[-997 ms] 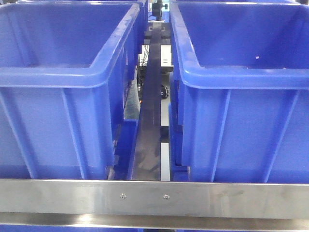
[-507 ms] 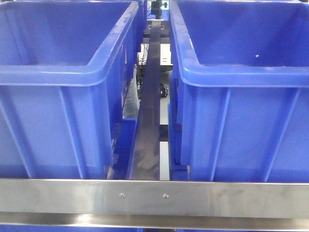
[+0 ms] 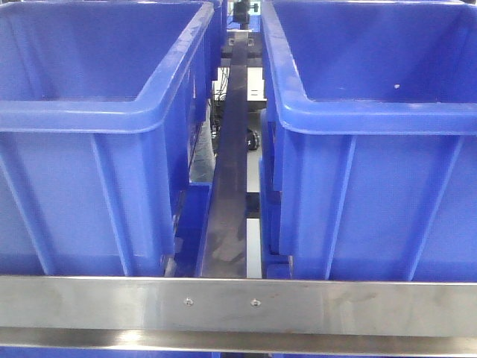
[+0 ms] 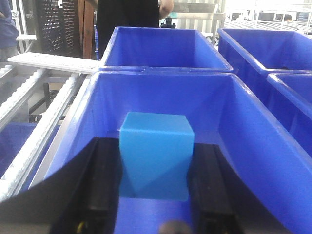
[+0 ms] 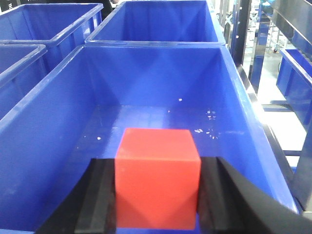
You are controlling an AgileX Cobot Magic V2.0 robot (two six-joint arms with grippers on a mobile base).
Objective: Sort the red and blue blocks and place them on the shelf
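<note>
Seemingly light, stiff and matte, the blue block (image 4: 156, 153) sits clamped by its flat sides between the left fingers (image 4: 105, 185), the red block (image 5: 157, 178) between the right fingers (image 5: 100, 195), each above a blue bin (image 4: 253, 141).

The left pincer (image 4: 156, 171) is gripping a bright blue matte cube (image 4: 155, 146) between its two black fingers (image 4: 105, 180), one pressing on each side face. The cube is sitting inside the mouth of a large blue plastic bin (image 4: 253, 146), apparently hanging above the bin's floor, though the contact underneath is hidden. A second blue plastic bin (image 4: 161, 48) is standing just behind the first, and more blue bins (image 4: 273, 53) are lining up to the right. On the left a white roller track (image 4: 44, 126) is running alongside, with a pale flat panel (image 4: 53, 62) lying across it. A person in dark clothing (image 4: 129, 13) is standing beyond the bins.
</note>
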